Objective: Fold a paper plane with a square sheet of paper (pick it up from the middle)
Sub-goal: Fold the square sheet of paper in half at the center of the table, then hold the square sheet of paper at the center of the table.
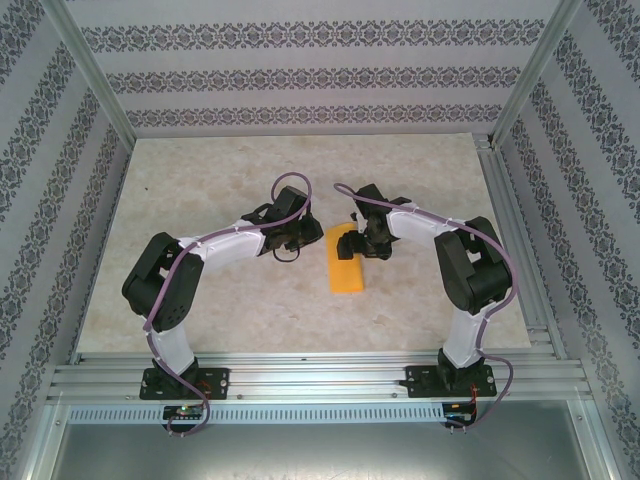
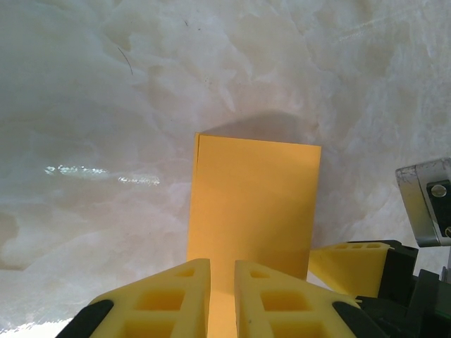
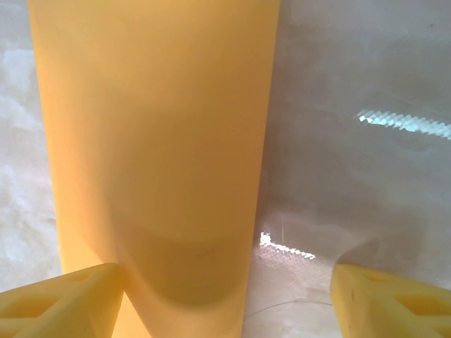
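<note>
The square sheet of paper (image 1: pixel 348 268) is orange-yellow and folded into a narrow rectangle on the table between the arms. My left gripper (image 2: pixel 222 271) sits over the sheet's (image 2: pixel 252 204) far end. Its yellow fingers (image 2: pixel 176 296) are almost together, with paper filling the thin gap, and the far edge is raised and casts a shadow. My right gripper (image 3: pixel 225 310) is open. Its fingers (image 3: pixel 60 303) stand wide apart across the sheet's (image 3: pixel 155 141) right edge, where the paper bows upward. The left finger touches the paper. No dart shape is visible.
The table (image 1: pixel 200 200) is a pale marbled surface, fenced by aluminium rails (image 1: pixel 520 250) and patterned walls. Both wrists meet closely over the paper at the table's centre. A right gripper finger (image 2: pixel 349 264) shows beside the sheet in the left wrist view.
</note>
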You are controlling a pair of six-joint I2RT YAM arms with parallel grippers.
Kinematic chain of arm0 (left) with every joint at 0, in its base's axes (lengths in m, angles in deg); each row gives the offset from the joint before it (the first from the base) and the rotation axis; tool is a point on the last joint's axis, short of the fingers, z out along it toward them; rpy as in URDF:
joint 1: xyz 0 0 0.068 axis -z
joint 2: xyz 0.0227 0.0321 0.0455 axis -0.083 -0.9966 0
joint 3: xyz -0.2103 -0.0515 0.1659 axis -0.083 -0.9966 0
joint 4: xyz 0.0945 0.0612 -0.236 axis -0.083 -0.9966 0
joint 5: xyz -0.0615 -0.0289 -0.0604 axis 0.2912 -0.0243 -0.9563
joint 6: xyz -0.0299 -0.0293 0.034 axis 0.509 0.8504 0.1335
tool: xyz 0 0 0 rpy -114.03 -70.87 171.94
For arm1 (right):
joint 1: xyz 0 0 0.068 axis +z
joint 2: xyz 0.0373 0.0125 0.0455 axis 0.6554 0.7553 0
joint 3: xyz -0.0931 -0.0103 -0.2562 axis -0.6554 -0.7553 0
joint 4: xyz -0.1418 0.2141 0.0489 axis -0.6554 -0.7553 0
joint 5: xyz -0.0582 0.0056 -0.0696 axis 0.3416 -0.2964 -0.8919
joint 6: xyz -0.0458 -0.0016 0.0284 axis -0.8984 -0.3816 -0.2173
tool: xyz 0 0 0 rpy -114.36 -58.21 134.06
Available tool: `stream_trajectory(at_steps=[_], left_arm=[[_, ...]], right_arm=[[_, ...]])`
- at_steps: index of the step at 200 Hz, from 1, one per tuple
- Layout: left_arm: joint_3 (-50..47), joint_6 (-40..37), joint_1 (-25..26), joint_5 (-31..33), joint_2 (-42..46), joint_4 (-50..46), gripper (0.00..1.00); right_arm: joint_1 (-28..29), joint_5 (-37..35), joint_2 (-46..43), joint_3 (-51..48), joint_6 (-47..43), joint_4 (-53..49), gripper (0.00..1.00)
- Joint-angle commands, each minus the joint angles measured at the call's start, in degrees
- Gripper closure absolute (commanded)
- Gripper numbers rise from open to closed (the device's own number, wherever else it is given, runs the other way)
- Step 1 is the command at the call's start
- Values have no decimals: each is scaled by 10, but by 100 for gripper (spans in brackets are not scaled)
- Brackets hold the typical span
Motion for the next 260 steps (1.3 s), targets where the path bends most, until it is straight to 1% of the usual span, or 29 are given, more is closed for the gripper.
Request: stream_trajectory(at_steps=[1,27,73,135,189,209,260], left_arm=[[3,2,7,-9,0,2,81],[4,1,7,-11,0,2,81],[3,4,7,-21,-4,10,81],[3,6,8,-28,-10,13,81],[7,17,7,-55,-32,35,83],[9,24,8,-67,-43,48,87],[19,32,11,-89,-73,61,87]], right_arm=[[13,20,21,5,-11,5,22],[13,10,24,8,-7,2,22],[14,12,38,12,-7,0,22],[17,-11,49,15,-3,-14,22],[19,-20,51,12,-1,-14,22],[19,-24,50,11,1,-13,22],[19,-26,49,10,5,-11,22]])
